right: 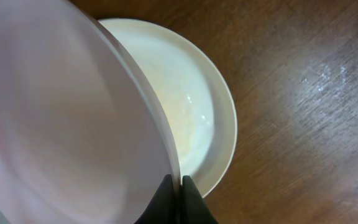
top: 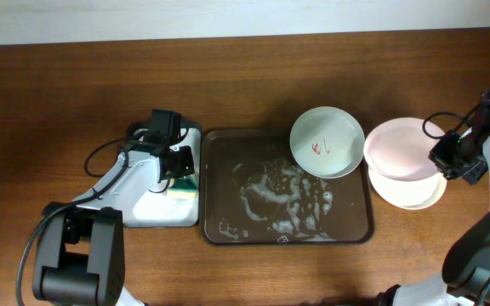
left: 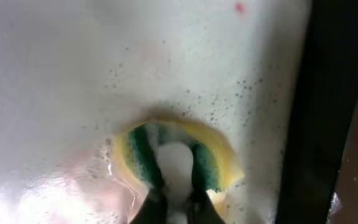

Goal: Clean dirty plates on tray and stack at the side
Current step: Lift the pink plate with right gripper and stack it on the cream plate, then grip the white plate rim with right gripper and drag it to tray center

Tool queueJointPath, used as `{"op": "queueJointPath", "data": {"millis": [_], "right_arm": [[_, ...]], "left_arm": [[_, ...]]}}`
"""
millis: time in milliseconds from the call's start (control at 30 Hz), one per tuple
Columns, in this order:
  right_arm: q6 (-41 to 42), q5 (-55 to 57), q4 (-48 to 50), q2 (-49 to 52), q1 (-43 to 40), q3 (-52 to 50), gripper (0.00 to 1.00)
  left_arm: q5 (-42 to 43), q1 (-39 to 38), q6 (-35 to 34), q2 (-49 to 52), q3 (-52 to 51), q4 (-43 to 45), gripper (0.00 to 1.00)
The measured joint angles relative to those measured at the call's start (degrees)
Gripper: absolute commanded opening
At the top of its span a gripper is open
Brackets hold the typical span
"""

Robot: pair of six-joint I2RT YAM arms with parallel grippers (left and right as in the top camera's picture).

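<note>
A pale grey-green plate [top: 327, 142] with a red smear rests on the far right corner of the dark brown tray [top: 347, 217], which is flecked with foam. To the right of the tray, my right gripper [top: 449, 157] is shut on the rim of a white plate [top: 402, 146], holding it tilted just above another white plate [top: 415, 194] on the table. In the right wrist view the fingertips [right: 180, 186] pinch the held plate [right: 61, 124] over the lower plate [right: 201, 112]. My left gripper [left: 178, 199] is shut on a yellow-green sponge [left: 213, 165], which bulges round the fingers.
The sponge [top: 183, 190] lies in a small white-lined tray [top: 156, 208] left of the brown tray, wet and soapy in the left wrist view. Both arm bases stand at the near edge. Bare wooden table runs along the far side.
</note>
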Motion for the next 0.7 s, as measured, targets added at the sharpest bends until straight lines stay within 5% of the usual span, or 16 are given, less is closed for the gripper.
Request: {"op": "queueJointPath", "data": {"millis": [200,233,267,300,500,700], "right_arm": [[0.00,2.10,-0.94,1.51,-0.09,0.00,0.05],[0.00,2.27,-1.05,1.51,-0.09,0.00,0.11],[0.02,2.47,-1.31,1.51,-0.11,0.00,0.20],[-0.17,2.75,-1.55,1.53,-0.11,0.00,0.25],[-0.20,2.51,-2.12,1.53,-0.20,0.00,0.32],[-5.05,-10.82,-1.81,1.55,0.15,0.00,0.41]], "left_arm": [[-0.02,0.00,-0.15,0.00,0.02,-0.35,0.00],[-0.02,0.00,-0.15,0.00,0.09,-0.57,0.15],[-0.02,0.00,-0.15,0.00,0.15,-0.74,0.54],[0.00,0.00,-0.33,-0.02,0.26,-1.09,0.72],[-0.04,0.02,-0.20,-2.73,0.37,-5.31,0.77],[-0.02,0.00,-0.09,-7.37,0.44,-11.13,0.87]]}}
